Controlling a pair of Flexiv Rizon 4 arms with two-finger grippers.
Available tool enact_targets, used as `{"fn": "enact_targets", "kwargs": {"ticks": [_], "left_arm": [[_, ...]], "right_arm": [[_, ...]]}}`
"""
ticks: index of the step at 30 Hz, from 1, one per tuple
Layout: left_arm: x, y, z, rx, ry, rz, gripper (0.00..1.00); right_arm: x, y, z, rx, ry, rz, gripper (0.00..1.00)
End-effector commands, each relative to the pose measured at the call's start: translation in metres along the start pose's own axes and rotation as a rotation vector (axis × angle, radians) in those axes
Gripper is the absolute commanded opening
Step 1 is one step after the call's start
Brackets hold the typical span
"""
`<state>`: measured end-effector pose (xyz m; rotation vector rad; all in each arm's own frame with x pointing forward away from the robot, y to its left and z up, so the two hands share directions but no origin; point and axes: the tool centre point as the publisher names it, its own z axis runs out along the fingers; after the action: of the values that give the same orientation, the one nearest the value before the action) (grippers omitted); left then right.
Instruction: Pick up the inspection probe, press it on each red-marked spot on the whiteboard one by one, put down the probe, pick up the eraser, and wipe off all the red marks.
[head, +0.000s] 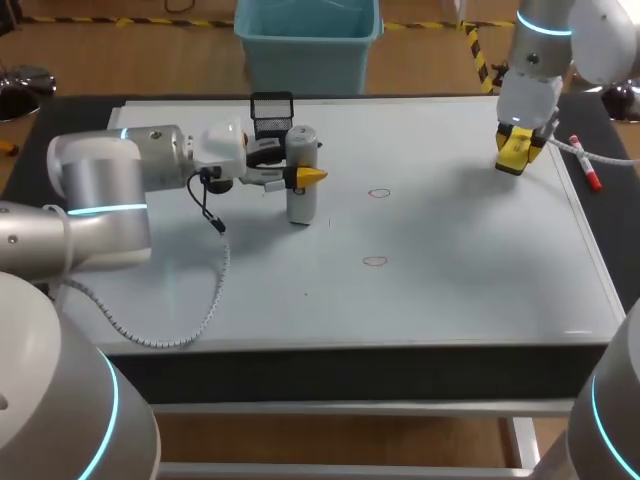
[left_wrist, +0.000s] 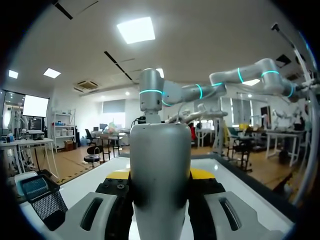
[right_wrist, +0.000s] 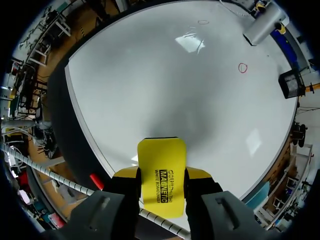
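My left gripper (head: 310, 176) is shut on the silver cylindrical probe (head: 301, 190), which stands upright at the back left of the whiteboard (head: 450, 300). In the left wrist view the probe (left_wrist: 160, 170) fills the gap between the yellow fingertips (left_wrist: 202, 173). Two small red circles (head: 379, 193) (head: 374, 261) lie on the board to the right of the probe, apart from it. At the far right, my right gripper (head: 518, 152) is shut on the yellow eraser (right_wrist: 161, 175) just above the board. The red circles (right_wrist: 242, 67) (right_wrist: 203, 22) show far ahead of it.
A black mesh basket (head: 272, 112) stands just behind the probe at the board's back edge. A red marker (head: 585, 165) lies off the board's right edge, near a white cable. My left arm's cable (head: 190, 310) trails over the board's left part.
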<state>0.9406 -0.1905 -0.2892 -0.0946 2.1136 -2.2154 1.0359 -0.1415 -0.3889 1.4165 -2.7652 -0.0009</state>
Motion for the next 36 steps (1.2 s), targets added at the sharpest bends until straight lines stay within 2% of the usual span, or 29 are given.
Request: {"fn": "enact_targets", "kwargs": {"ticks": [1, 8, 16, 25, 36], "left_arm": [[-0.001, -0.003, -0.001, 0.001, 0.003, 0.002, 0.00], [0.002, -0.026, -0.005, -0.003, -0.026, 0.010, 0.00], [-0.003, -0.054, -0.030, 0.008, -0.085, 0.027, 0.00], [-0.016, -0.069, -0.070, 0.011, -0.166, 0.021, 0.00], [-0.043, -0.073, -0.118, 0.015, -0.224, 0.007, 0.00]], "right_arm": [[0.000, -0.001, -0.001, 0.000, 0.004, -0.002, 0.00], [0.000, -0.001, -0.001, 0.000, 0.004, -0.002, 0.00], [0.000, -0.001, -0.001, 0.000, 0.004, -0.002, 0.00], [0.000, -0.001, -0.001, 0.000, 0.004, -0.002, 0.00], [0.000, -0.001, -0.001, 0.000, 0.004, -0.002, 0.00]]}}
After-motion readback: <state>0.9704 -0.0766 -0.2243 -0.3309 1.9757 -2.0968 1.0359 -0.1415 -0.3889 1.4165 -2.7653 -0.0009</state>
